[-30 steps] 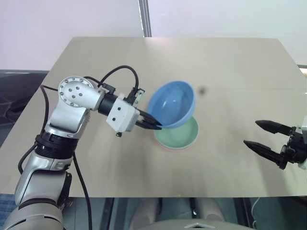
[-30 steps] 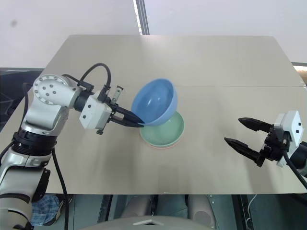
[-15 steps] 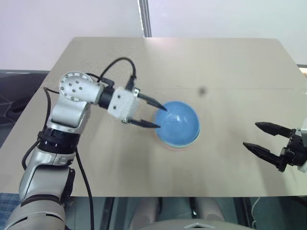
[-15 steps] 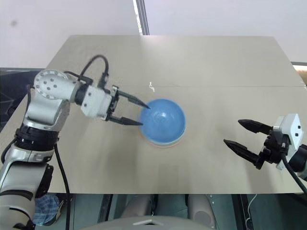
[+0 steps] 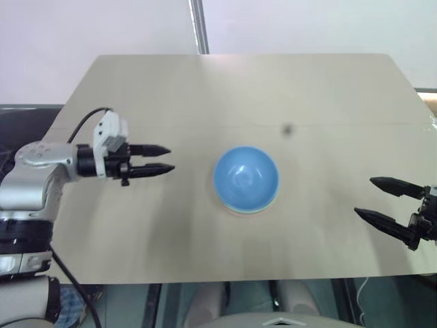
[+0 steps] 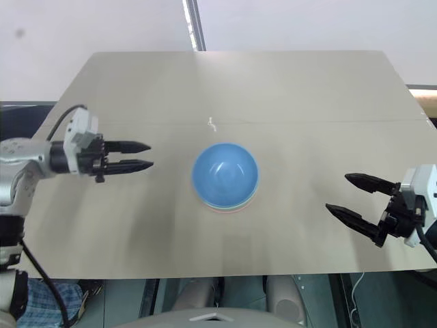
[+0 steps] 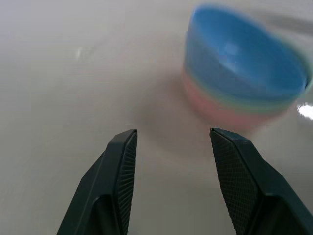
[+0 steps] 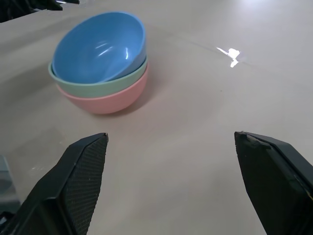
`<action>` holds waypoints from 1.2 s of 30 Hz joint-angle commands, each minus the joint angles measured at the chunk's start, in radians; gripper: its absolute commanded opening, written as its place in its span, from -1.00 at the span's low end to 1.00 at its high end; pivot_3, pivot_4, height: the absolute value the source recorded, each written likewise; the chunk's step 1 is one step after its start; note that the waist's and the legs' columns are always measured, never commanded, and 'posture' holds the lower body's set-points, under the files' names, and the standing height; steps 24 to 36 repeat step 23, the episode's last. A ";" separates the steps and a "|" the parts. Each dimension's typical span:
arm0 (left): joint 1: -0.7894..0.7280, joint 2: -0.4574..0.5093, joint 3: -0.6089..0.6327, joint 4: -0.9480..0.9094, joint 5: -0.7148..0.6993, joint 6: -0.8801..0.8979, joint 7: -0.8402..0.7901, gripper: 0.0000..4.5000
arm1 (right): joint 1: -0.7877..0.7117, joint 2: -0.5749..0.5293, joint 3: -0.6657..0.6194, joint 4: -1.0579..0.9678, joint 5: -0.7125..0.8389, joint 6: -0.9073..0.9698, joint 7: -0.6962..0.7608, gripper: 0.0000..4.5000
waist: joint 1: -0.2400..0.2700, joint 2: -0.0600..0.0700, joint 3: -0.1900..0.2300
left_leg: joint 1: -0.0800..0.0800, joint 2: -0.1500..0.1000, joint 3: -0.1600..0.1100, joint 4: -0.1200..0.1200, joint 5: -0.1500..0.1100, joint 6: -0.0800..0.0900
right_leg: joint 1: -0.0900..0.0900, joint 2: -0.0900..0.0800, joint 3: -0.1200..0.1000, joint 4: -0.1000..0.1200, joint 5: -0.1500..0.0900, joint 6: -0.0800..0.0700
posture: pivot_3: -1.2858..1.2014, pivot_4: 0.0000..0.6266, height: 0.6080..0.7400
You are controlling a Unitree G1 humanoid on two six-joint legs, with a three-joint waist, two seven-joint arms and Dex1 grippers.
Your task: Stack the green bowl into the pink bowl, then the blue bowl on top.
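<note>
The blue bowl sits tilted on top of a stack at the table's middle, nested in the green bowl, which rests inside the pink bowl. In the eye views just thin green and pink edges peek out under the blue rim. My left gripper hovers to the left of the stack, well apart from it, fingers open and empty, pointing toward the bowls. My right gripper stands wide open and empty near the table's right front edge.
The beige table carries nothing else. A faint seam runs across it behind the bowls. A vertical post stands behind the far edge.
The left gripper let go of the blue bowl, which dropped into the stack and settled tilted. The left gripper then pulled away to the left. The right gripper stayed put.
</note>
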 commanded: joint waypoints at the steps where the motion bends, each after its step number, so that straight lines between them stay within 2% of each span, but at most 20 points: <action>1: 0.087 0.026 0.096 -0.090 -0.050 0.023 -0.004 0.11 | 0.016 -0.012 -0.067 0.010 0.012 -0.019 0.037 1.00 | 0.005 0.000 0.000 | 0.000 0.000 -0.001 0.000 0.000 0.000 | 0.000 -0.001 0.000 0.000 0.000 0.000 | 0.03 -0.52 1.00; 6: 0.222 -0.010 0.176 -0.199 -0.102 0.053 0.044 0.11 | 0.032 -0.025 -0.067 0.072 -0.046 -0.067 0.096 1.00 | 0.017 -0.001 0.000 | 0.000 0.000 -0.002 0.000 0.000 0.000 | 0.000 -0.002 0.000 0.000 0.000 0.000 | 0.03 -0.52 1.00; 13: 0.301 -0.093 0.175 -0.278 -0.122 0.023 0.082 0.11 | 0.033 0.002 0.032 0.117 -0.143 -0.184 0.146 1.00 | 0.021 0.000 0.000 | 0.001 0.001 0.000 -0.001 0.000 0.000 | 0.000 -0.001 0.001 0.000 0.000 0.000 | 0.03 -0.52 1.00; 36: 0.321 -0.087 0.172 -0.271 -0.105 -0.020 0.063 0.11 | 0.033 0.003 0.032 0.143 -0.157 -0.220 0.160 1.00 | 0.022 0.000 0.000 | 0.001 0.001 0.000 -0.001 0.000 0.000 | 0.000 -0.001 0.002 0.000 0.000 0.000 | 0.03 -0.52 1.00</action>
